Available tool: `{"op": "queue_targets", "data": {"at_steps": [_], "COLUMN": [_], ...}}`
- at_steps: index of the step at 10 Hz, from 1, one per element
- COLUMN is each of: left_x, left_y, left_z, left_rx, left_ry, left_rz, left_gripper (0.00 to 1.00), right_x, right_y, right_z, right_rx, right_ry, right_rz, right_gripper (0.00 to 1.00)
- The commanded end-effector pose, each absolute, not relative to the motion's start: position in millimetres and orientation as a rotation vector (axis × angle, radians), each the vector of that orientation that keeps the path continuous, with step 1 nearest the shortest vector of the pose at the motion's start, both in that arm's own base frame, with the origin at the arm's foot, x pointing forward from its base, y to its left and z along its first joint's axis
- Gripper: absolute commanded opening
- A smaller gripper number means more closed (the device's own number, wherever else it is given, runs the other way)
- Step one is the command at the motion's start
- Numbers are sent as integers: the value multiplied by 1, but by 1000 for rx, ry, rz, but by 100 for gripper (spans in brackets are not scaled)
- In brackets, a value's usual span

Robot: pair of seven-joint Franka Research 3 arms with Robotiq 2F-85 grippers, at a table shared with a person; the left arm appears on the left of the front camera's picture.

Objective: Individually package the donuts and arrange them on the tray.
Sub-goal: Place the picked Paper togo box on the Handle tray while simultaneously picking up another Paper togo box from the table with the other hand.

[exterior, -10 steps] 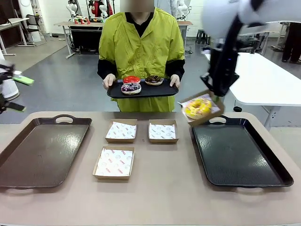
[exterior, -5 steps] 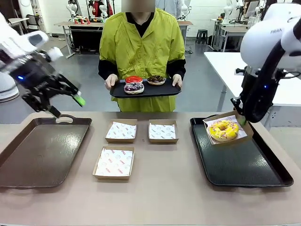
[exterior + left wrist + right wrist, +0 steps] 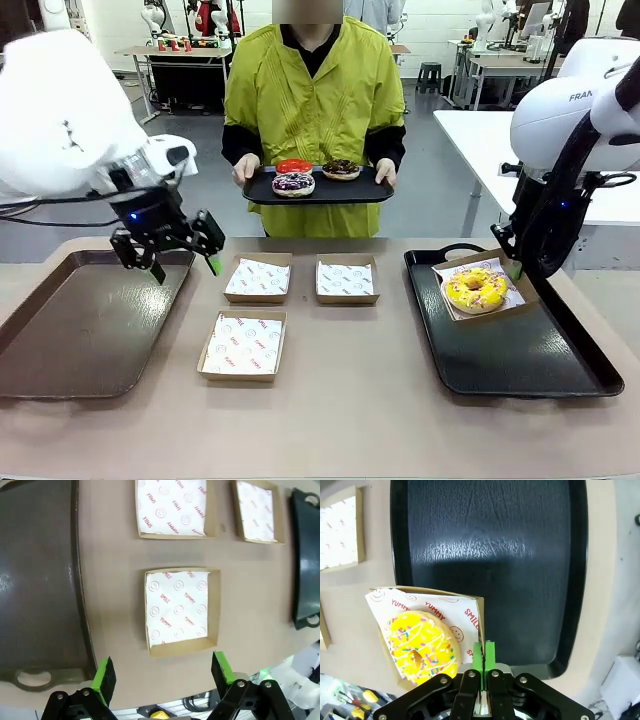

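my right jaws shut on the box (image 3: 462, 611) of the yellow donut (image 3: 475, 289), in the air over the left side of the black tray (image 3: 520, 352), my left jaws wide over the worktop (image 3: 116, 605)

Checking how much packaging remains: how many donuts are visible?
4. A yellow-iced donut sits in a box held above the right black tray. Three more lie on the tray the person holds: red donut, sprinkled chocolate donut, dark chocolate donut. None seems hidden.
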State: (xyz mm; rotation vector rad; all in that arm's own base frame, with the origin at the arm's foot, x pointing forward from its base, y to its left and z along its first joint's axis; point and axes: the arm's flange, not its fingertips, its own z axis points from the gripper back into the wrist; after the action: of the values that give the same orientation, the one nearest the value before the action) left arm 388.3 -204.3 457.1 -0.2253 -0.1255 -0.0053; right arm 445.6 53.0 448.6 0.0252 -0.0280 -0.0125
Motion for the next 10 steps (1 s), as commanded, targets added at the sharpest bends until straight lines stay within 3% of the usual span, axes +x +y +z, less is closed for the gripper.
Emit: {"op": "queue_targets", "data": {"at_steps": [1, 7, 10], "left_x": [395, 394, 392], "left_y": [-222, -238, -235], "left_z": [432, 354, 359], "left_rx": [-155, -32, -78], "left_ry": [-119, -45, -18], "left_rz": [20, -18, -38], "left_gripper": [100, 100, 100], "right_x": [445, 445, 445], "right_y": [52, 52, 52], "right_z": [455, 455, 455], "right_rx": [26, 26, 26], "right_ry": [-33, -33, -33], "right_rz": [-17, -17, -17], "right_gripper": [1, 1, 1]}}
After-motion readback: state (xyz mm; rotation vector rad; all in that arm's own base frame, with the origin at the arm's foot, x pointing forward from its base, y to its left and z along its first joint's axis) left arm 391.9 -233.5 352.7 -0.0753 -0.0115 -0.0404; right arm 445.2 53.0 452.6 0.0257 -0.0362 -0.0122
